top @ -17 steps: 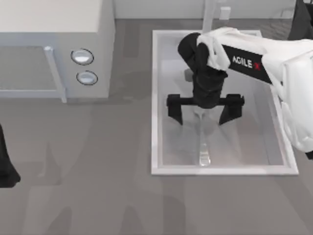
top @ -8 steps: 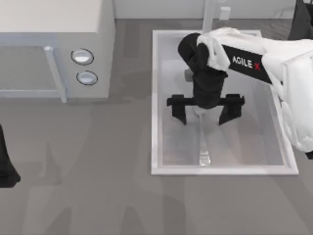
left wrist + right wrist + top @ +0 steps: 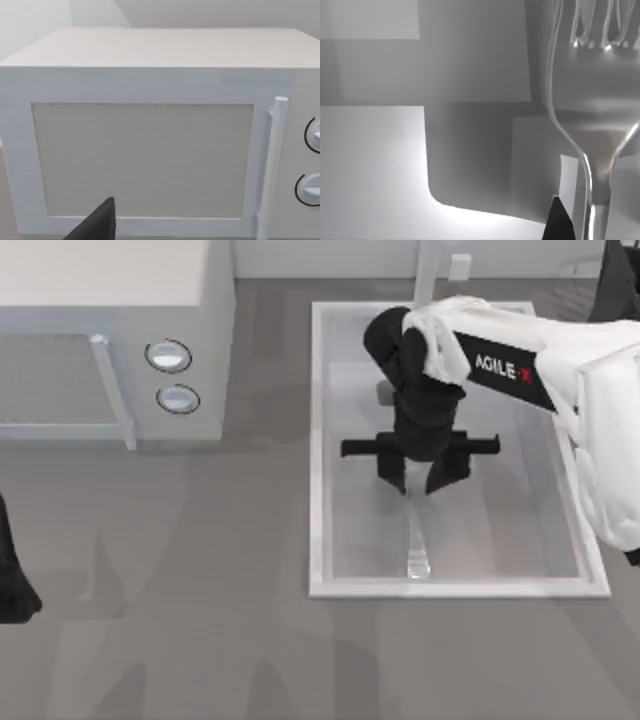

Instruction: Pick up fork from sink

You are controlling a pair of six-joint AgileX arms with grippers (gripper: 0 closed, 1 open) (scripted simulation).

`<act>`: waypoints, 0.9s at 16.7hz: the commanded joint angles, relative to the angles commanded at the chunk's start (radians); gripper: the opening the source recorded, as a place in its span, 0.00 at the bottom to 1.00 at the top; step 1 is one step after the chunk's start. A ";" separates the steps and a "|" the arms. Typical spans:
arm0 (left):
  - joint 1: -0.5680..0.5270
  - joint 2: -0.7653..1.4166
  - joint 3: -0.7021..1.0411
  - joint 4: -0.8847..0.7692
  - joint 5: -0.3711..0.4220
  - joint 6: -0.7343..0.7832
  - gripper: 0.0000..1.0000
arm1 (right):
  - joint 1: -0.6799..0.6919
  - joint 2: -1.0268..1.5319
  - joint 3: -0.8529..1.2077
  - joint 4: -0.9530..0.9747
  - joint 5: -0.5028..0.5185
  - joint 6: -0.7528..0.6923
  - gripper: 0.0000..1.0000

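The fork [image 3: 416, 545] lies lengthwise in the sink [image 3: 318, 440], with its rounded handle tip toward the front rim. Its tined end is hidden under my right gripper [image 3: 416, 478], which is low inside the basin. The gripper is open by a narrow gap, one dark finger on each side of the fork's neck. In the right wrist view the fork [image 3: 592, 115] looms close, tines and neck shining, with a dark fingertip [image 3: 558, 222] just beside the handle. My left arm [image 3: 10, 580] is parked at the table's left edge.
A boxy microwave [image 3: 100, 300] with two round knobs [image 3: 168, 356] stands at the back left; the left wrist view faces its door [image 3: 145, 160]. The white faucet post [image 3: 428, 270] rises behind the sink. Bare grey table lies in front of the sink and microwave.
The right gripper's fingers have drawn inward from a wide spread to a narrow gap around the fork's neck. The fork and the left arm have not moved.
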 joint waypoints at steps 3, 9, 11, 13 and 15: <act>0.000 0.000 0.000 0.000 0.000 0.000 1.00 | 0.000 0.000 0.000 0.000 0.000 0.000 0.00; 0.000 0.000 0.000 0.000 0.000 0.000 1.00 | -0.004 -0.045 0.005 -0.013 0.018 -0.012 0.00; 0.000 0.000 0.000 0.000 0.000 0.000 1.00 | -0.004 -0.041 0.020 -0.027 0.018 -0.012 0.00; 0.000 0.000 0.000 0.000 0.000 0.000 1.00 | -0.003 -0.032 0.077 -0.084 0.018 -0.011 0.00; 0.000 0.000 0.000 0.000 0.000 0.000 1.00 | -0.003 -0.021 0.177 -0.179 0.018 -0.010 0.00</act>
